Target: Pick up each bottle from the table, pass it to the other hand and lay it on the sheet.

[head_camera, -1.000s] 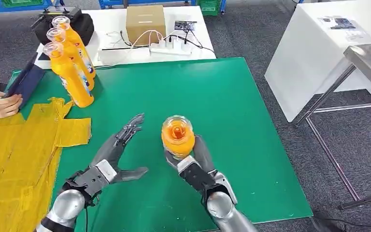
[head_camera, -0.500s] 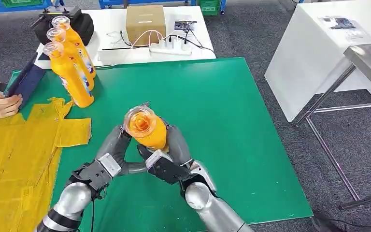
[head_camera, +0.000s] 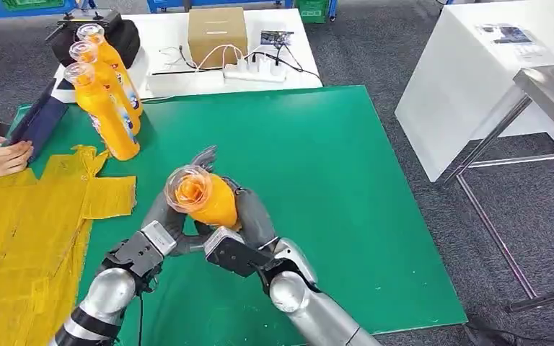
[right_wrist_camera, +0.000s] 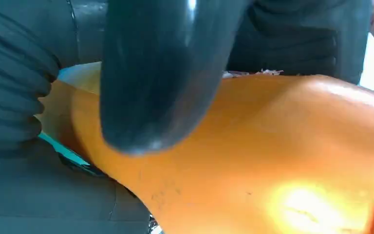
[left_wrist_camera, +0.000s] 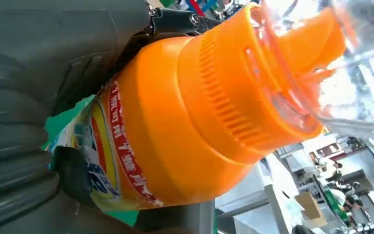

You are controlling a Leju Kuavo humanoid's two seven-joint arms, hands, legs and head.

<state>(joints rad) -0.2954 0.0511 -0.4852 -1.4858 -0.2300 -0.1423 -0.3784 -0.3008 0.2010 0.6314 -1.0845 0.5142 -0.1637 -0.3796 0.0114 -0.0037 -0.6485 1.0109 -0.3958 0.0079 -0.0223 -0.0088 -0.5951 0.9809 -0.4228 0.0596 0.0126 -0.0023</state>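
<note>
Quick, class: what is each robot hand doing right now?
Left robot hand: against the orange bottle; a firm grip cannot be told.
Right robot hand: holding the orange bottle.

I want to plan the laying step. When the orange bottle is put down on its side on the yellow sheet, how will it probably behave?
The bottle looks rounded and smooth, so on its side it may roll across the yellow sheet. Its glossy plastic could slip somewhat in the left hand and right hand. It seems stiff, probably keeping its shape under the fingers.
</note>
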